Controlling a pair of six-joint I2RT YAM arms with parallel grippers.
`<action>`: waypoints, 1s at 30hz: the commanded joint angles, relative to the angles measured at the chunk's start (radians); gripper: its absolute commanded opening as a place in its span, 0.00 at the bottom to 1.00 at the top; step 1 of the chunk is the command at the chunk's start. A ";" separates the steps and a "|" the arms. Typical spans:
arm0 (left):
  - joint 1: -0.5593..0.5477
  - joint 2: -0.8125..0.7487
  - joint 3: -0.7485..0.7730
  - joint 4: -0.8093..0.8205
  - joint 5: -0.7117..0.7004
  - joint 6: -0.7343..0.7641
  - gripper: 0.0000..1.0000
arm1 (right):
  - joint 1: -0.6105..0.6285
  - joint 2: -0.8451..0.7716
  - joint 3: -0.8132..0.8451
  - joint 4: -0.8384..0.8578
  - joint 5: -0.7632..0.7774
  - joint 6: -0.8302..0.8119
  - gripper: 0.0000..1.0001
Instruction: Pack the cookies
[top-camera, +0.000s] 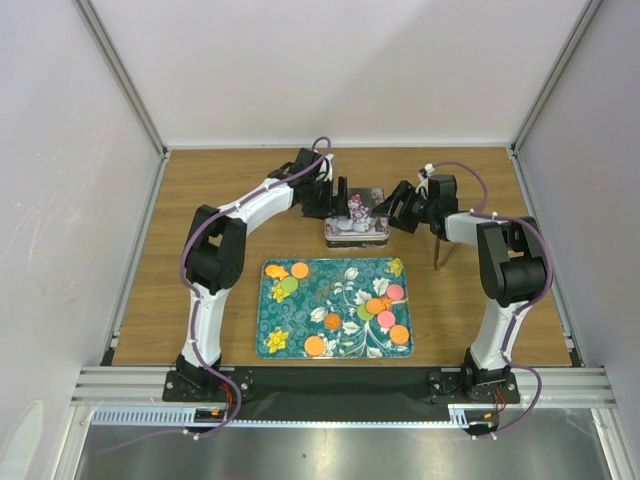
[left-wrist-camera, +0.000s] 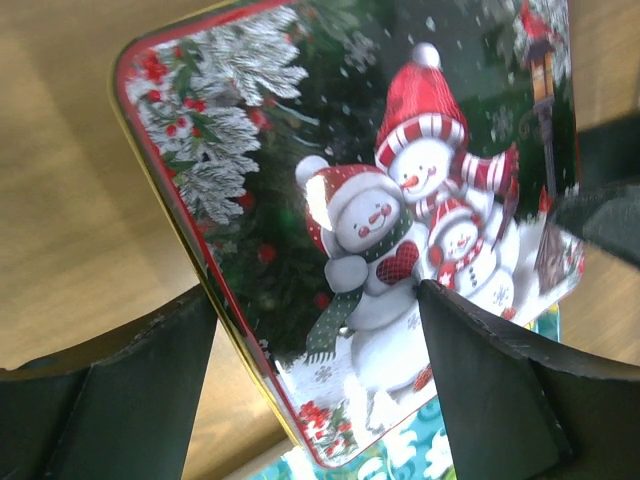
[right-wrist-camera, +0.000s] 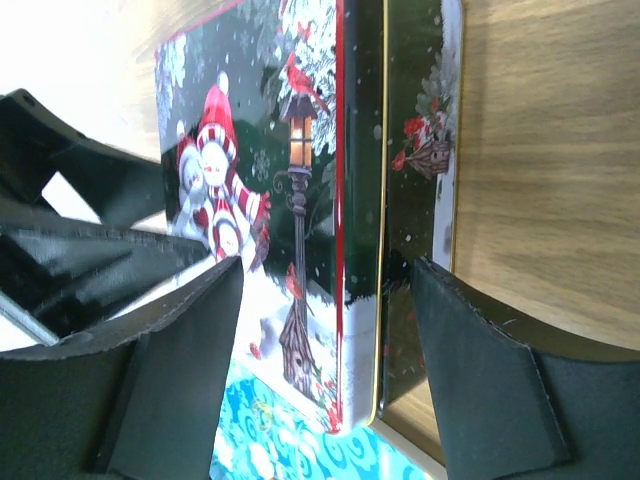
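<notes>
Several cookies lie loose on the teal flowered tray: orange ones, pink ones, two green ones. A closed tin with a snowman lid stands just behind the tray. My left gripper is open over the tin's left end; in the left wrist view the lid fills the gap of the gripper. My right gripper is open at the tin's right end, its fingers either side of the tin's side wall, as the right wrist view shows.
The tray sits mid-table on the wooden top, near the front edge. White walls and metal posts enclose the back and sides. A corner of the tray shows under the tin in both wrist views.
</notes>
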 joint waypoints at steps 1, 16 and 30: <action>-0.002 0.041 0.116 0.000 0.041 0.001 0.85 | 0.048 0.019 0.025 0.152 -0.085 0.094 0.72; 0.035 0.043 0.160 -0.020 0.042 0.027 0.86 | 0.048 0.042 0.043 0.105 -0.051 0.069 0.73; 0.070 -0.019 0.096 -0.017 -0.024 0.039 0.92 | 0.048 0.029 0.083 0.001 -0.008 0.013 0.78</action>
